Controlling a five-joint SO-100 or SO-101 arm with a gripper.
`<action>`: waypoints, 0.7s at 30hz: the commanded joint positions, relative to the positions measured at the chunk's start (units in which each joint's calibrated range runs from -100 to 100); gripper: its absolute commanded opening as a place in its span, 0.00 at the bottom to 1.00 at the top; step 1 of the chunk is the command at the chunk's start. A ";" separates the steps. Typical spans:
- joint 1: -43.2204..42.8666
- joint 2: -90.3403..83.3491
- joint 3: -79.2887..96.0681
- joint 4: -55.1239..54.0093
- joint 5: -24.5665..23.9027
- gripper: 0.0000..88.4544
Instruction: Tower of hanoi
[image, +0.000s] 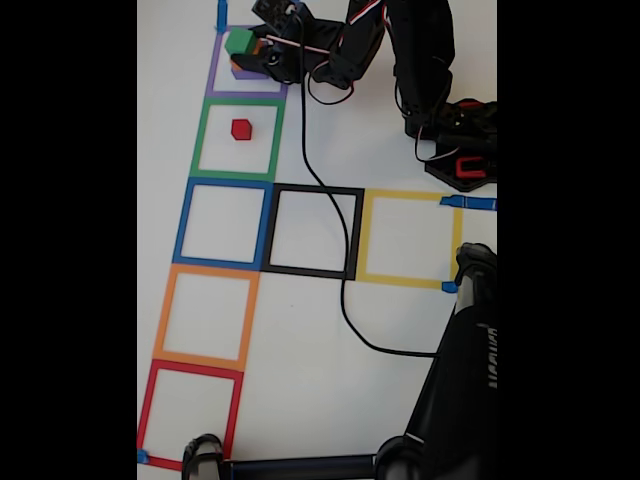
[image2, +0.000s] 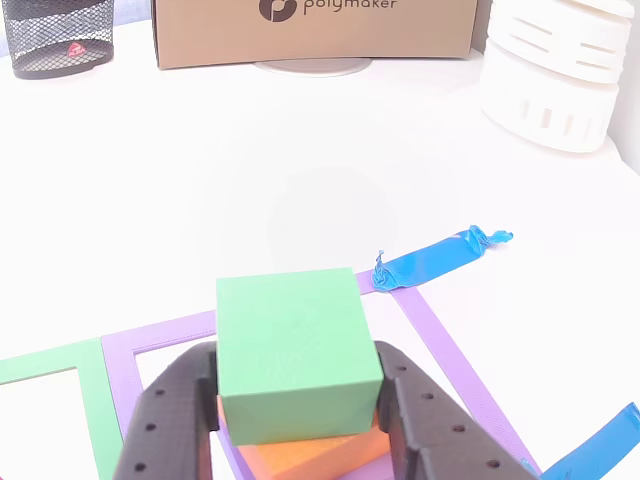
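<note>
Beside fingers: green cube on orange block | red cube apart

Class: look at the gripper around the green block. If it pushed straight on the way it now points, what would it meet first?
The gripper straddles the green block, which sits on an orange block, so pushing on, its fingers probably meet the table beyond the purple square. Depth is unclear.

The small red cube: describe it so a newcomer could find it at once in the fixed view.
Start at the column of coloured tape squares down the left of the white table. The second from the top is the green tape square, just below the purple tape square. The small red cube sits alone inside it, untouched, unlike the green cube at the hand.
</note>
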 joint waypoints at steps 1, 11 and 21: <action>-1.35 -4.94 0.26 1.28 0.36 0.10; -2.98 -24.56 -0.28 22.49 0.36 0.09; -1.64 -52.09 -17.47 79.58 0.36 0.09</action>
